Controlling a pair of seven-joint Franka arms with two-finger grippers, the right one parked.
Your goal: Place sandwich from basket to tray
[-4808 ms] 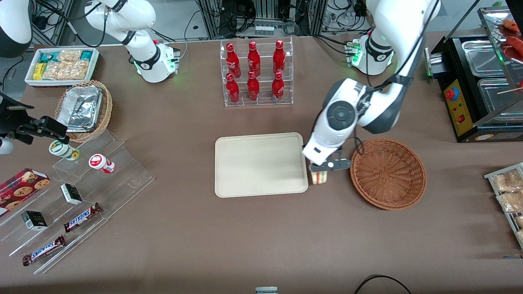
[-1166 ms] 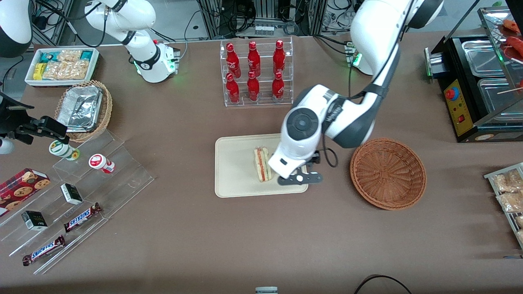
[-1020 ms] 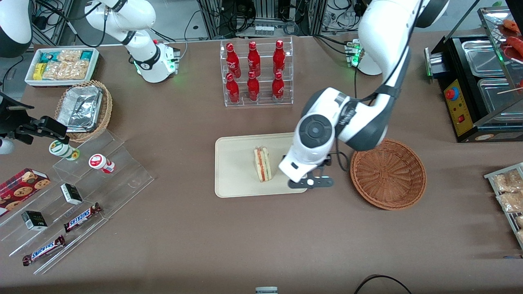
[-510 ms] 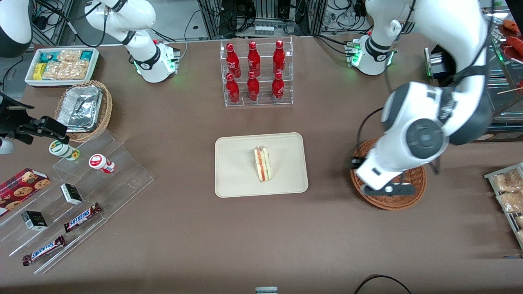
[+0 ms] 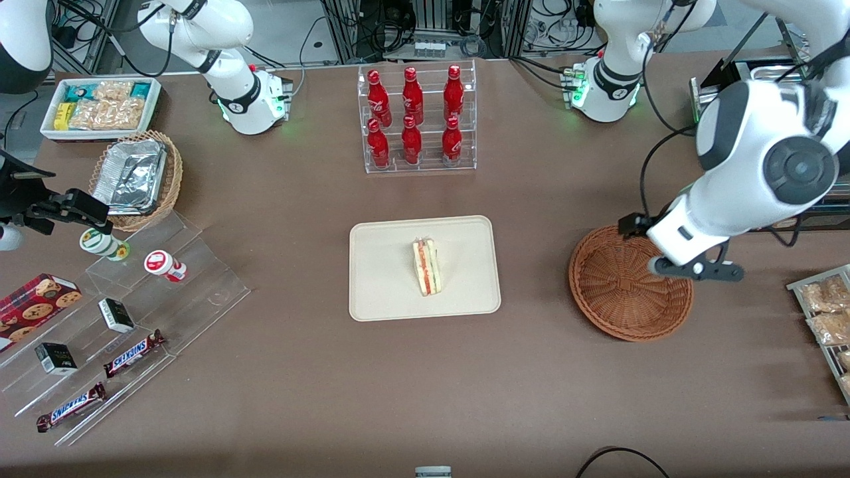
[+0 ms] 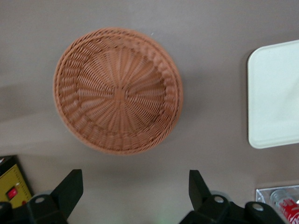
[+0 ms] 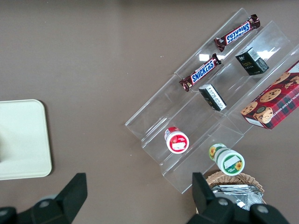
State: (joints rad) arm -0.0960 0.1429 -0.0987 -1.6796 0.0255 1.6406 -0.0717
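A brown-covered table [image 5: 299,385] fronts cable-strewn metal racks [image 5: 431,26].

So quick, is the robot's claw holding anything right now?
Claw: open and empty, up above the table near the basket. The sandwich lies on the tray.

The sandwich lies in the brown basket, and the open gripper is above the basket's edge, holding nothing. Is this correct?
Not quite. The sandwich lies on the cream tray, as the front view shows; the basket holds nothing, which the left wrist view confirms. The rest stands: the gripper is open, holds nothing and hangs above the basket's edge.
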